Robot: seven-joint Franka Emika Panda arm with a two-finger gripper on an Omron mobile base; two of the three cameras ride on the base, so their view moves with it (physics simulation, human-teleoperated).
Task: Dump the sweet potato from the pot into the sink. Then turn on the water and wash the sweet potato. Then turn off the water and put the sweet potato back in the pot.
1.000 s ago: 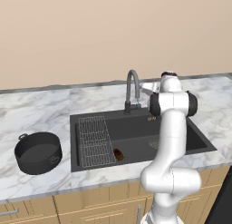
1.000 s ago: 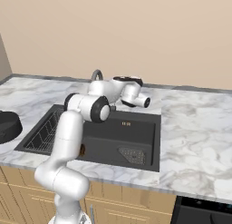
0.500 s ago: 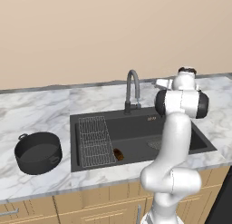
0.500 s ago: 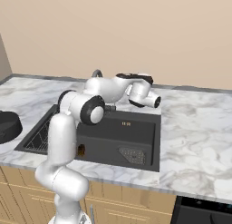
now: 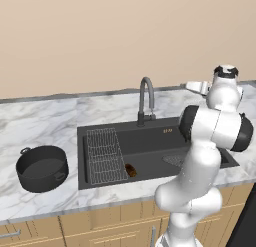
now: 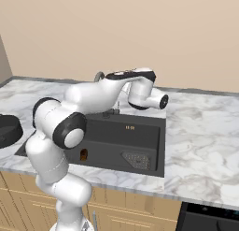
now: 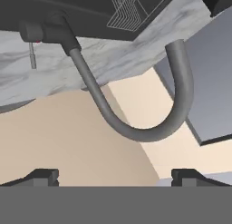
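Observation:
The sweet potato (image 5: 130,170) is a small reddish-brown lump lying on the floor of the dark sink (image 5: 160,143), beside the wire rack (image 5: 104,155); it also shows in the right base view (image 6: 84,155). The dark pot (image 5: 42,167) stands on the counter left of the sink and nothing shows inside it. My gripper (image 5: 193,85) is held up above the counter to the right of the gooseneck faucet (image 5: 145,98). In the hand view the gripper (image 7: 115,177) is open and holds nothing, with the faucet (image 7: 136,130) curving close in front. No water is running.
A marble counter (image 5: 45,123) surrounds the sink, with a beige wall behind it. The drain strainer (image 6: 137,159) lies at the basin's right end. My own arm (image 5: 212,128) bulks over the sink's right side.
The arm has swung to the right, and its elbow has come toward the cameras. The hand stays up near the faucet with its jaws open. Sweet potato and pot have not moved.

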